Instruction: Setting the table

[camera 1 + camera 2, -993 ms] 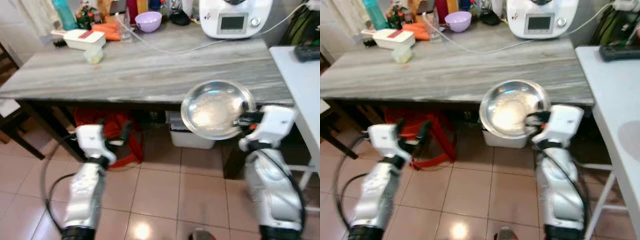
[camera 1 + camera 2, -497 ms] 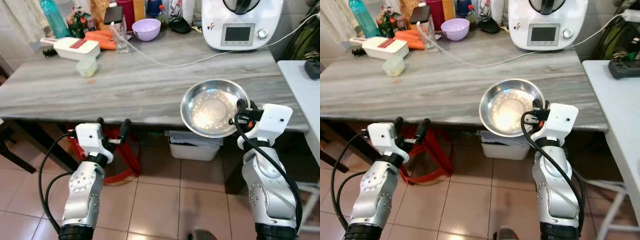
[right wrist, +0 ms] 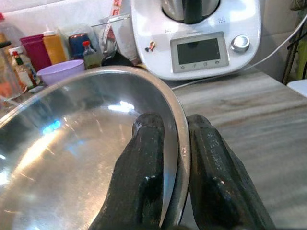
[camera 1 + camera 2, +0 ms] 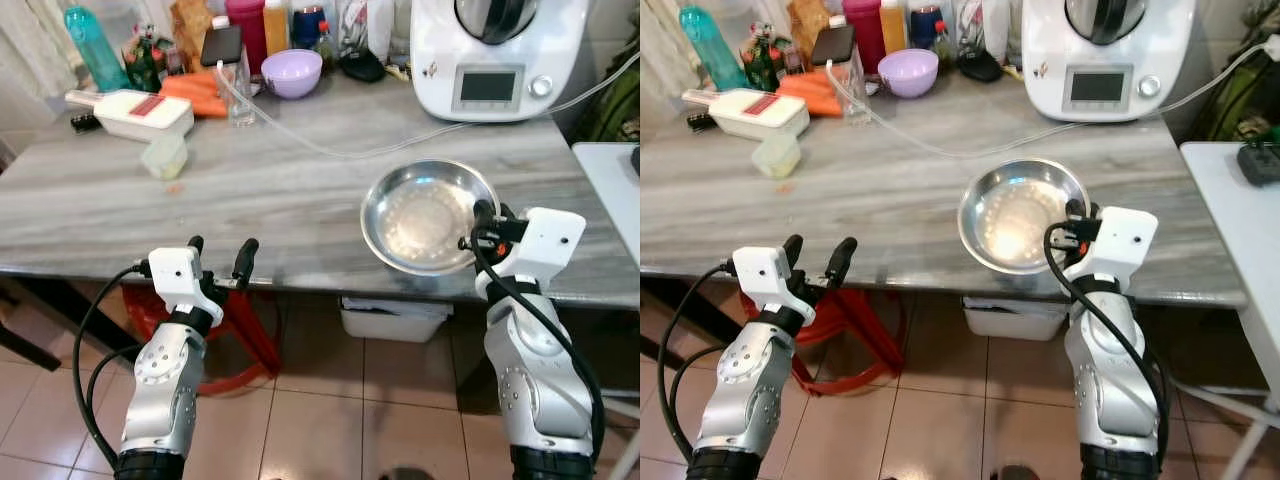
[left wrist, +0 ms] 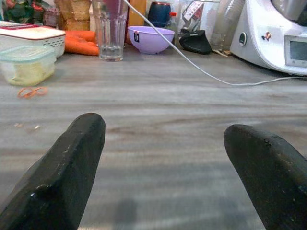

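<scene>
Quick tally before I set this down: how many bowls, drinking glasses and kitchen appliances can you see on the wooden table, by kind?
Bowls: 2, the steel bowl held by the right gripper and the purple bowl
Drinking glasses: 1, the clear glass
Kitchen appliances: 1, the white food processor
Total: 4
</scene>
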### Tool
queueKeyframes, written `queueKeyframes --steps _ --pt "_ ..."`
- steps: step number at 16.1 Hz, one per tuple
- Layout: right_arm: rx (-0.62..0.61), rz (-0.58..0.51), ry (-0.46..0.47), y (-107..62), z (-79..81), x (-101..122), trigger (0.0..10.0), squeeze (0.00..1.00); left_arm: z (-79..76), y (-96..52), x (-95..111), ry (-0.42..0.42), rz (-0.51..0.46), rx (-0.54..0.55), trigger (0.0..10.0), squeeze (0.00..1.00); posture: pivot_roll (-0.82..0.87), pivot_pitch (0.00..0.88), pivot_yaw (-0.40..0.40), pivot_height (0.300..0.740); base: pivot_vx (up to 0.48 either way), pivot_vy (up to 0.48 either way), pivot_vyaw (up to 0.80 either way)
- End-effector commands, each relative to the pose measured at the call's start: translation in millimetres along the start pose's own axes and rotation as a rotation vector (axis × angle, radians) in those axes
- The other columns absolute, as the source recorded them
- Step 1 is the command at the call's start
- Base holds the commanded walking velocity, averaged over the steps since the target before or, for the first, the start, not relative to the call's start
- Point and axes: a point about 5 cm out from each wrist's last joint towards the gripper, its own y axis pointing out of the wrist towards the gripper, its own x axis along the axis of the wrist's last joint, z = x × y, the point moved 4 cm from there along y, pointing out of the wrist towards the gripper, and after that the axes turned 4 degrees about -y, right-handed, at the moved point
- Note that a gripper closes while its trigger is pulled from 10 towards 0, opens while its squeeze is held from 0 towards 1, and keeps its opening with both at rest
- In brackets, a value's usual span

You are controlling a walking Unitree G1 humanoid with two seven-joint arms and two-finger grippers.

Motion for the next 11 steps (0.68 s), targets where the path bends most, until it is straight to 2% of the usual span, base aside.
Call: queueKeyframes --steps 1,2,7,11 --pt "-0.001 0.021 0.002 -0.1 -2.3 -4.5 10.0 0.00 0.0 -1.8 -1.6 0.006 0.010 0.001 10.0 0.00 -0.13 0.136 0.090 0.740 0.000 0.000 0.00" --pt "0.001 0.030 0.006 0.0 -1.4 -6.8 10.0 0.00 0.9 -4.0 -2.3 0.035 0.018 -0.011 10.0 0.00 -0.13 0.136 0.090 0.740 0.000 0.000 0.00" --pt "-0.015 0.088 0.049 6.8 -2.6 -20.1 10.0 0.00 -0.8 -11.9 -0.3 0.068 0.021 -0.070 10.0 0.00 -0.10 0.137 0.095 0.740 0.000 0.000 0.00" --pt "-0.010 0.128 0.075 20.2 3.2 -29.9 10.0 0.00 -13.1 -24.5 -2.6 0.068 0.063 -0.245 10.0 0.00 -0.08 0.131 0.102 0.740 0.000 0.000 0.00"
